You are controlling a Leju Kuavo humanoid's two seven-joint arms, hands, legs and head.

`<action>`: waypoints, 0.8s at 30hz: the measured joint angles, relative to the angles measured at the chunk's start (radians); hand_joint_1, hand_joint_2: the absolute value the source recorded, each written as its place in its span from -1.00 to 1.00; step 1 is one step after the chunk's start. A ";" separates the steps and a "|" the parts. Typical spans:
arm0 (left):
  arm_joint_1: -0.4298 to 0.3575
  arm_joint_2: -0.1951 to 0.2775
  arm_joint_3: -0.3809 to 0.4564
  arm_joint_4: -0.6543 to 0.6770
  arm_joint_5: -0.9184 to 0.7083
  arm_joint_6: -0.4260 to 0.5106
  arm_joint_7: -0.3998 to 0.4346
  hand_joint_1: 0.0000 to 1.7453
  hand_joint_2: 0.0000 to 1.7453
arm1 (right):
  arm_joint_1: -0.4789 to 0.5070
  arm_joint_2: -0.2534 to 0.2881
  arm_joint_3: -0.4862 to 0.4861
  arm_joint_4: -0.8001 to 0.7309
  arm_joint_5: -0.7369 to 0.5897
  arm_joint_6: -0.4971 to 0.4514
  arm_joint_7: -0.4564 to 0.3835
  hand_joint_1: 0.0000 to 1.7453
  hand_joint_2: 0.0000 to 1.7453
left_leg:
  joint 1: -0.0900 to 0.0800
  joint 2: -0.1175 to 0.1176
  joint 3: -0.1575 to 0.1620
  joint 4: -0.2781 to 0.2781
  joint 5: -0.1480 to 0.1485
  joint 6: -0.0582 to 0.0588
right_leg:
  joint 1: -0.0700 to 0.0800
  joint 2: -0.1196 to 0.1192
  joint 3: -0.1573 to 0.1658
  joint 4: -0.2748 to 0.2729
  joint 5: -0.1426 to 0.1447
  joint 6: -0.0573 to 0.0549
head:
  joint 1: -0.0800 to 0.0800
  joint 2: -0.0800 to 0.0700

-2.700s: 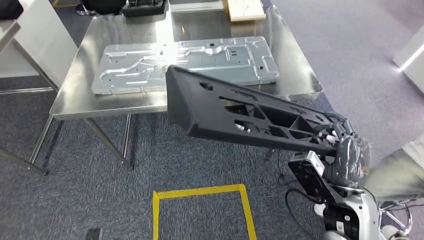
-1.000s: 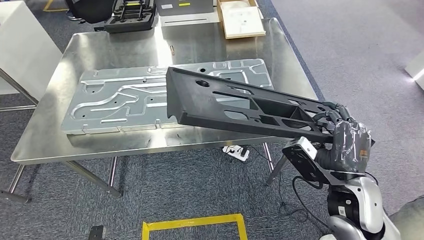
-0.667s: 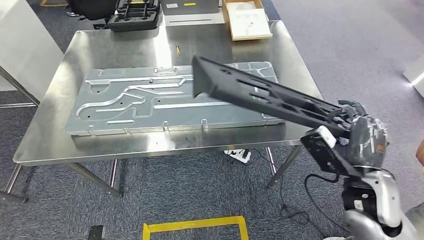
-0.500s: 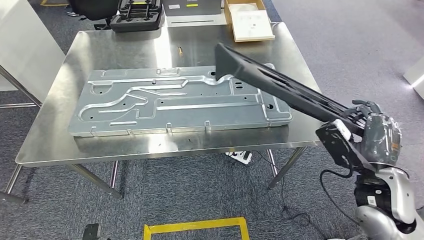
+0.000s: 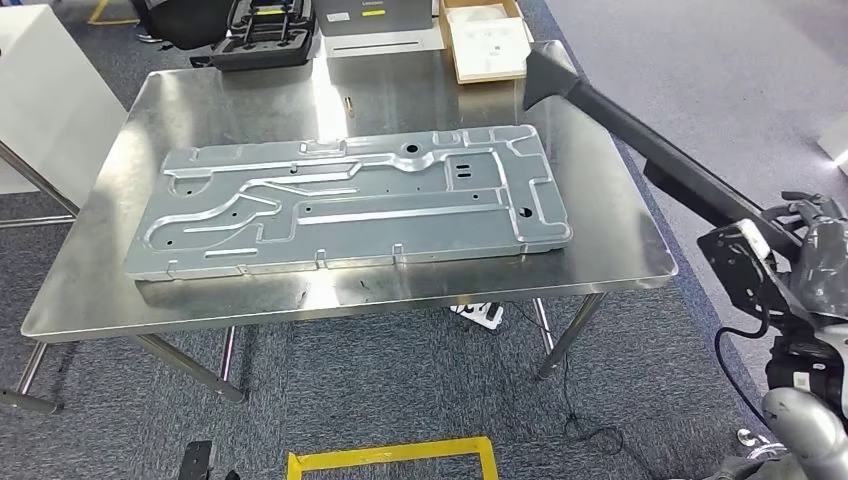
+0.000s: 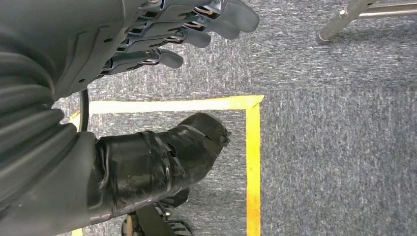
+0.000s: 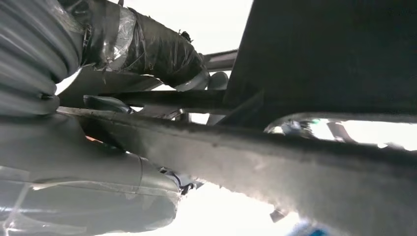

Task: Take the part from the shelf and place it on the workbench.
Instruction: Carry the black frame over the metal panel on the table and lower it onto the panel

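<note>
One long black part (image 5: 640, 140), matte and beam-like with a blunt wedge end, is what your right hand (image 5: 818, 262) grips at its near end; the far end hangs above the workbench's (image 5: 620, 255) far right corner. On that polished steel top lies a stamped, grooved grey metal panel (image 5: 350, 200). Below you see grey carpet (image 5: 400, 380) and yellow floor tape (image 5: 390, 458). Your left hand (image 6: 162, 34) hangs empty, fingers loosely spread.

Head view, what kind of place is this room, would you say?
Probably a factory or workshop training area: a stainless steel workbench carrying a large stamped grey metal panel, yellow floor-marking tape on grey carpet, and a long black plastic part gripped by the right hand.
</note>
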 joint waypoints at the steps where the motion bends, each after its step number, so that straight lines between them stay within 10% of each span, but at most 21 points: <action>1: 0.001 0.000 0.000 0.000 0.001 0.000 -0.002 -1.00 1.00 | -0.003 0.006 0.005 -0.007 0.001 0.003 -0.024 1.00 1.00 | 0.000 0.000 0.004 -0.015 0.020 0.001 | 0.000 0.000 0.001 0.000 -0.001 0.000 | 0.000 0.000; 6: 0.003 0.007 0.000 0.000 0.010 -0.001 -0.015 -1.00 1.00 | -0.038 0.089 0.106 -0.097 0.047 0.047 -0.138 1.00 1.00 | -0.006 0.000 0.120 -0.271 0.128 0.015 | 0.003 0.003 0.005 -0.002 -0.003 0.009 | 0.000 0.000; 10: 0.007 0.009 0.000 0.000 0.002 0.001 -0.018 -1.00 1.00 | -0.046 0.162 0.228 -0.155 0.091 0.055 -0.169 1.00 1.00 | -0.004 -0.006 0.134 -0.296 0.140 0.033 | 0.002 -0.004 0.004 0.006 -0.016 0.026 | 0.001 0.000; 14: 0.008 0.010 0.000 0.000 -0.009 -0.008 -0.021 -1.00 1.00 | -0.079 0.208 0.322 -0.168 0.105 0.145 -0.170 1.00 1.00 | -0.004 -0.006 0.140 -0.305 0.144 0.043 | 0.002 -0.006 -0.092 0.215 -0.120 0.029 | 0.002 0.000; 16: 0.007 0.012 0.000 0.000 -0.012 -0.014 -0.022 -1.00 1.00 | -0.092 0.219 0.373 -0.168 0.115 0.203 -0.158 1.00 1.00 | -0.004 -0.006 0.139 -0.302 0.142 0.043 | 0.000 -0.007 -0.111 0.254 -0.115 0.031 | 0.002 0.000; 20: 0.003 0.013 0.000 0.000 -0.018 -0.024 -0.025 -1.00 1.00 | -0.148 0.230 0.444 -0.168 0.197 0.337 -0.087 1.00 1.00 | -0.004 -0.009 0.135 -0.281 0.129 0.031 | 0.001 -0.006 0.001 0.033 -0.018 0.027 | 0.001 0.000; 24: 0.001 0.016 0.000 0.000 -0.020 -0.025 -0.025 -1.00 1.00 | -0.172 0.231 0.469 -0.168 0.240 0.389 -0.046 1.00 1.00 | -0.003 -0.011 0.129 -0.274 0.129 0.018 | 0.008 -0.004 0.014 0.007 -0.017 0.015 | 0.001 0.000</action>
